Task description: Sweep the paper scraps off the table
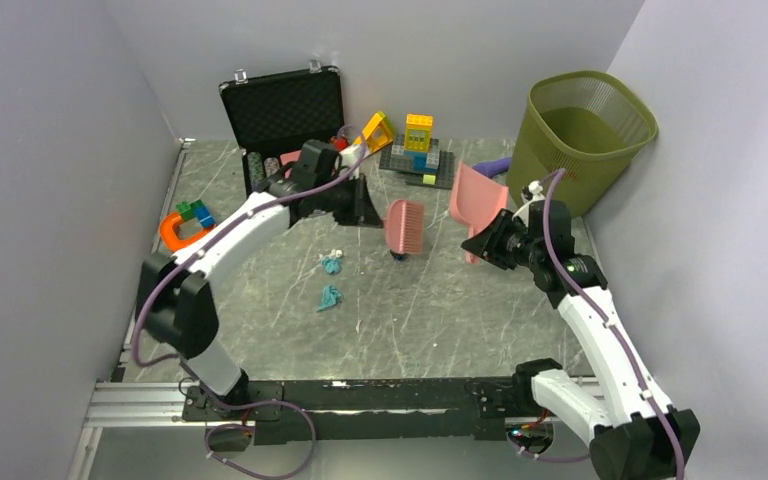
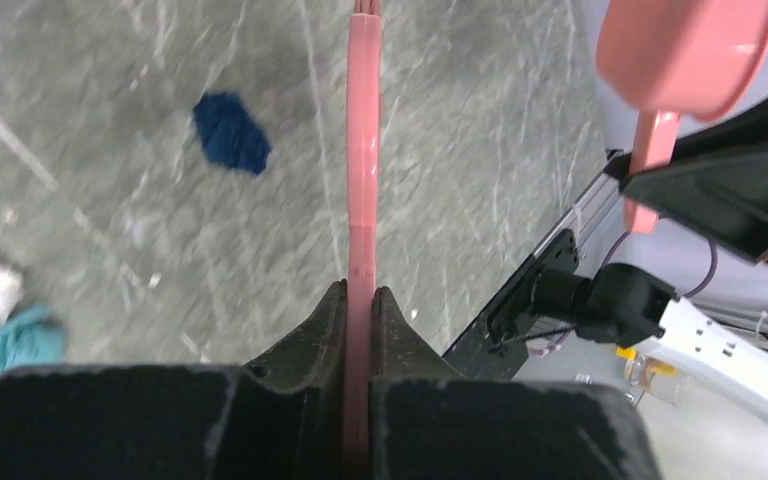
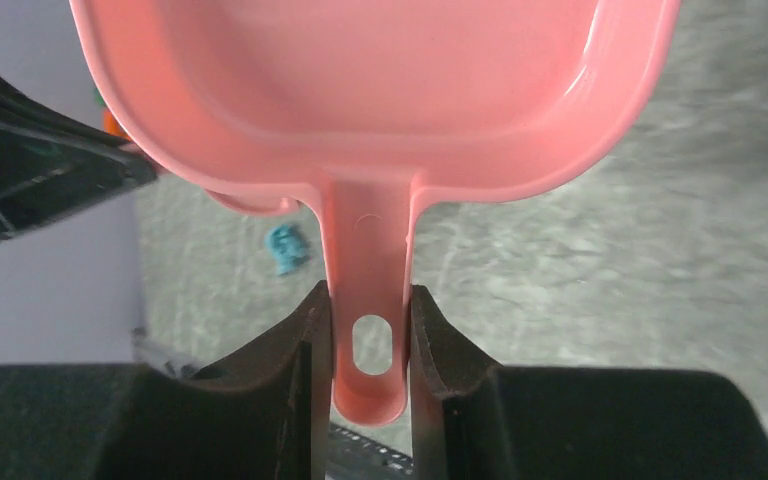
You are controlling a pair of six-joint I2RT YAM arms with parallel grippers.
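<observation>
Paper scraps point(image 1: 330, 297): from above, two teal wads and a white bit lie on the table point(image 1: 440, 320), near-left of my brush head.
Dark blue wad point(image 2: 232, 132): plain only in my left wrist view, just left of the brush handle. From above the bristles nearly hide it.
Right wrist view: one teal wad point(image 3: 285, 247) alone, left of the dustpan handle.
Brush point(image 1: 404, 226): my left gripper point(image 2: 362, 295) is pinched tight on its thin pink handle.
Dustpan point(image 3: 360, 60): my right gripper point(image 3: 370, 300) clamps the handle from both sides, with the pan tilted up, right of the brush and apart from it.
Bin point(image 1: 580, 135): green, behind the dustpan.
Case point(image 1: 282, 110) and building blocks point(image 1: 418, 140): behind my left gripper, seen only from above.
</observation>
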